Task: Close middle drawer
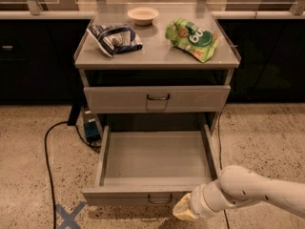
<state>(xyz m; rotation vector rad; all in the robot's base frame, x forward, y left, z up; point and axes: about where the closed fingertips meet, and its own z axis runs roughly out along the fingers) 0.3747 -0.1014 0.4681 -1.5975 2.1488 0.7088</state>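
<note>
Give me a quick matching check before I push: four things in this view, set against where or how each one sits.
Things:
1. middle drawer
2. green bag
3. bowl
4. end effector

Places or states:
A. back centre of the cabinet top
B. pulled out, bare inside
C. low, near the right end of the open drawer's front
D. right side of the cabinet top

Pairs: 1-B, 2-D, 3-A, 4-C

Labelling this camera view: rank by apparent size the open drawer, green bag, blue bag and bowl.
Largest: middle drawer, open, with the hand at its front right corner.
Then green bag and blue bag: too alike to rank.
Smallest: bowl, though farthest back.
</note>
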